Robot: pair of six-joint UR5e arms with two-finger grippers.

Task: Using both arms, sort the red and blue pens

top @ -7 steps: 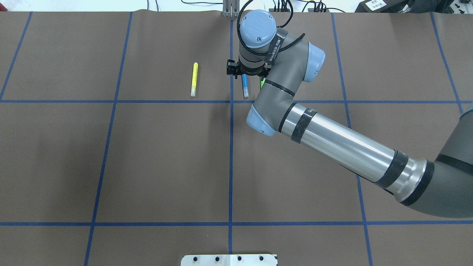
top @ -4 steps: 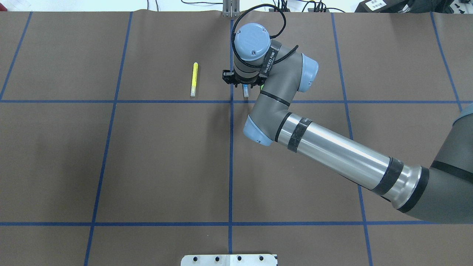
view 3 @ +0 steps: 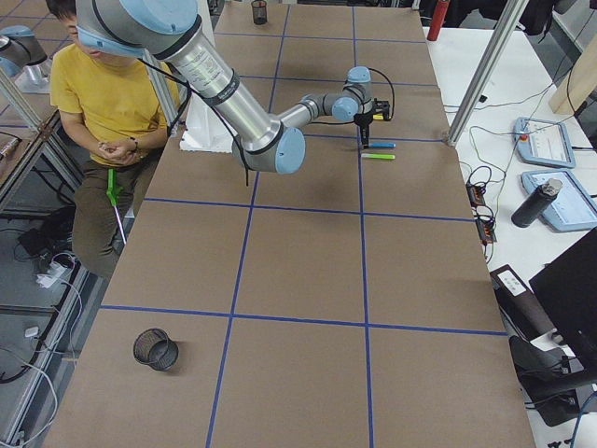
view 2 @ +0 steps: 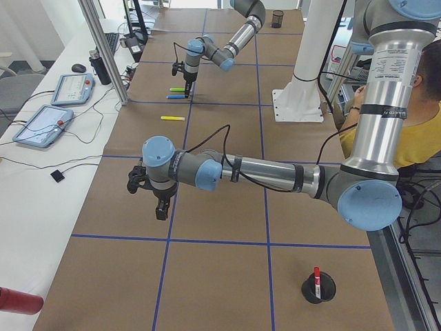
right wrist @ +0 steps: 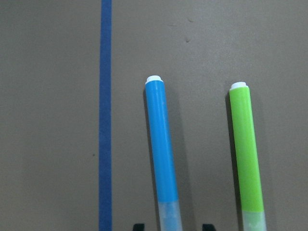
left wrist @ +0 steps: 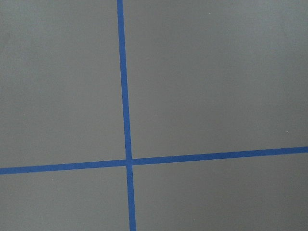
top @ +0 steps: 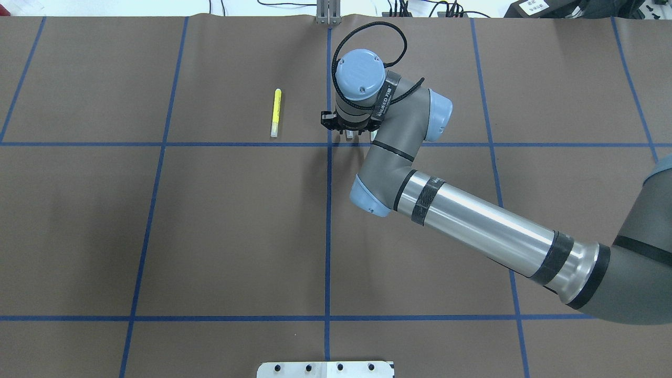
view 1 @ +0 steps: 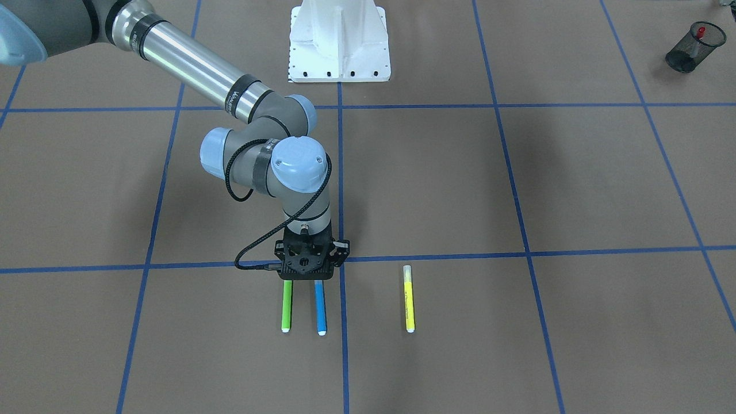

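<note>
Your right gripper (right wrist: pixel 173 227) is about half open and closing, one fingertip on either side of the blue marker (right wrist: pixel 161 144), which lies flat at its clear-cap end. The green marker (right wrist: pixel 246 149) lies just beside it. If you close off-centre, a finger could knock the green marker or the smooth cap could slip out. The red marker (view 1: pixel 700 31) stands in the mesh cup (view 1: pixel 684 54). Your left gripper is wide open.

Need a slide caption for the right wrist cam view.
Right end effector open, straddling the clear-capped end of the blue pen; green marker lies parallel beside it.
</note>
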